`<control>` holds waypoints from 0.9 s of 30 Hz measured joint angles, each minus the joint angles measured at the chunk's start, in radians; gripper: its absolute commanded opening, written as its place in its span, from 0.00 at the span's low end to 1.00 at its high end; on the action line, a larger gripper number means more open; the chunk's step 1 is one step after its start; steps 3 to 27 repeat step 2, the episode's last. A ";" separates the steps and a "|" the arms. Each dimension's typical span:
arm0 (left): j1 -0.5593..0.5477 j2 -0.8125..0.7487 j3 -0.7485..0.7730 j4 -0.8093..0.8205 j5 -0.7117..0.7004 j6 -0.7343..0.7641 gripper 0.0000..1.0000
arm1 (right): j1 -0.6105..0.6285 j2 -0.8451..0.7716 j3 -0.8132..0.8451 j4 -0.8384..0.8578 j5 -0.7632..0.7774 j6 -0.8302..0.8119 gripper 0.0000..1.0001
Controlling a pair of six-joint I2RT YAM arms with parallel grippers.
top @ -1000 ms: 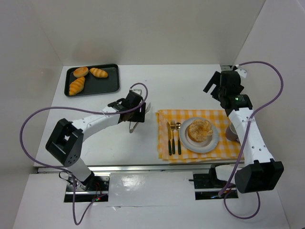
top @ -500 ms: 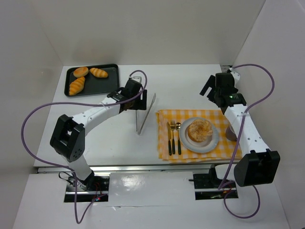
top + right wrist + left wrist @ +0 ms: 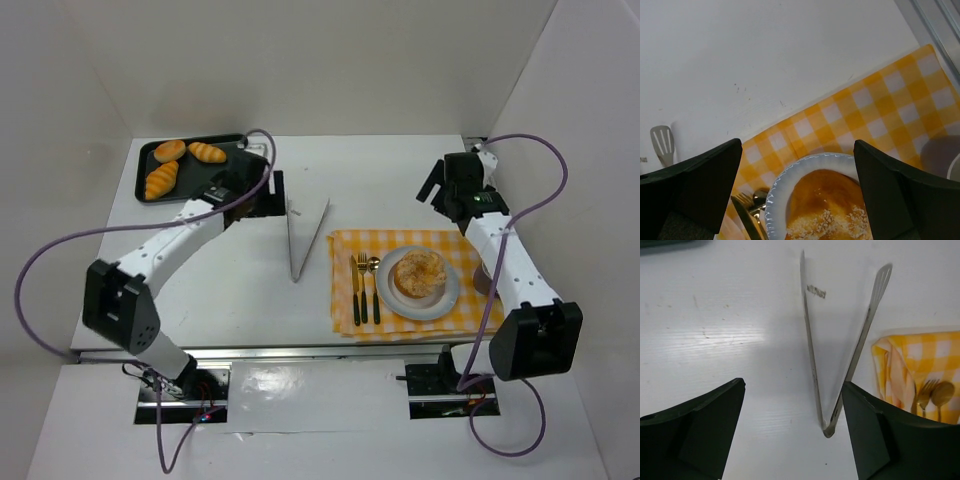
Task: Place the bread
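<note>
The bread, a round golden bun with a pale sprinkled top, lies on the white plate on the yellow checked cloth. It also shows in the right wrist view on the plate. My right gripper is open and empty, hovering behind the plate. My left gripper is open and empty, above the white table beside the steel tongs, which lie spread open, free of both fingers.
A black tray at the back left holds three smaller rolls. A knife, fork and spoon lie left of the plate. A grey cup stands right of the plate. White walls close in the sides and back.
The left gripper has let go of the tongs, which now lie open on the table, and has drawn back left toward the tray. The right gripper has shifted slightly.
</note>
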 measured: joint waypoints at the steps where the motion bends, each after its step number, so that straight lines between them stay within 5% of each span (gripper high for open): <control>1: 0.013 -0.037 -0.002 -0.003 0.000 0.000 0.93 | 0.001 0.012 0.000 0.000 0.003 0.000 1.00; 27: 0.029 -0.081 -0.005 -0.003 0.000 0.000 0.93 | 0.001 0.026 0.000 -0.001 0.006 0.000 1.00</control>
